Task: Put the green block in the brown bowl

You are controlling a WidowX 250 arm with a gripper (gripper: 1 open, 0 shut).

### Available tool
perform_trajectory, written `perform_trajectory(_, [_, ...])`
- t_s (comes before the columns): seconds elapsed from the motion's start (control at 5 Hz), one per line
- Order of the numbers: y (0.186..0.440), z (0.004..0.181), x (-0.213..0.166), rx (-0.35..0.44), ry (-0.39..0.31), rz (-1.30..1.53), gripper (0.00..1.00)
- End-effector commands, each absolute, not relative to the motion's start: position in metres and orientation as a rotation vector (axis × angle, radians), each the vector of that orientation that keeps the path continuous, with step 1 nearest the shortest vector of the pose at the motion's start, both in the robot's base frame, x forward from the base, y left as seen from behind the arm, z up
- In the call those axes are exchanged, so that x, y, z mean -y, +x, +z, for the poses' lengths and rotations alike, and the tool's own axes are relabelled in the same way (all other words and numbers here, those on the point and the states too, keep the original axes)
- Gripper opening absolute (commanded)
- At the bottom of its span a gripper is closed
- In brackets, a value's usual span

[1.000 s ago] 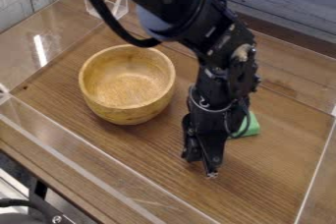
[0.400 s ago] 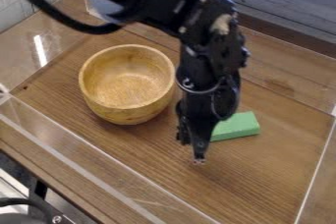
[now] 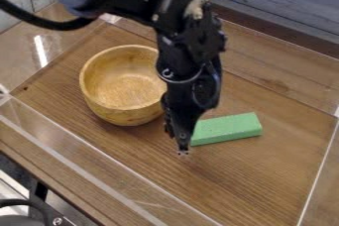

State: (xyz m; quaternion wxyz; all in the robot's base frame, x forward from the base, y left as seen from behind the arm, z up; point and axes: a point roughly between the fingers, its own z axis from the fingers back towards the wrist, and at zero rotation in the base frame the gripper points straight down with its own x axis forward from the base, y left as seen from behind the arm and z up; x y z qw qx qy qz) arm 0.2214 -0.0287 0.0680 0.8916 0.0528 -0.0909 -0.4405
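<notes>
The green block lies flat on the wooden table, to the right of the brown bowl. The bowl stands upright and is empty. My gripper points down at the table just in front of the block's left end, between block and bowl. Its fingers are pressed together into a narrow tip with nothing between them. The black arm rises from there and hides the bowl's right rim. I cannot tell whether the tip touches the block.
Clear acrylic walls enclose the wooden table; the front wall runs diagonally across the lower left and another stands at the right. Dark cables lie outside at the bottom left.
The arm has swung left toward the bowl, uncovering the green block, which now shows in full. The fingers closed fully.
</notes>
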Motion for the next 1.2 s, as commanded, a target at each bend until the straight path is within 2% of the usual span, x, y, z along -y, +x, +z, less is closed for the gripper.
perform_trajectory(0.0, [0.229,0.080,0.021,0.236,0.133,-0.851,0.00])
perform_trajectory(0.4, [0.235,0.109,-0.002,0.260,0.149,-0.826,0.00])
perform_trajectory(0.6, [0.241,0.102,0.000,0.245,0.151,-0.796,1.00])
perform_trajectory(0.8, [0.246,0.101,-0.001,0.237,0.157,-0.760,0.00])
perform_trajectory(1.0, [0.241,0.103,0.004,0.233,0.160,-0.751,0.00])
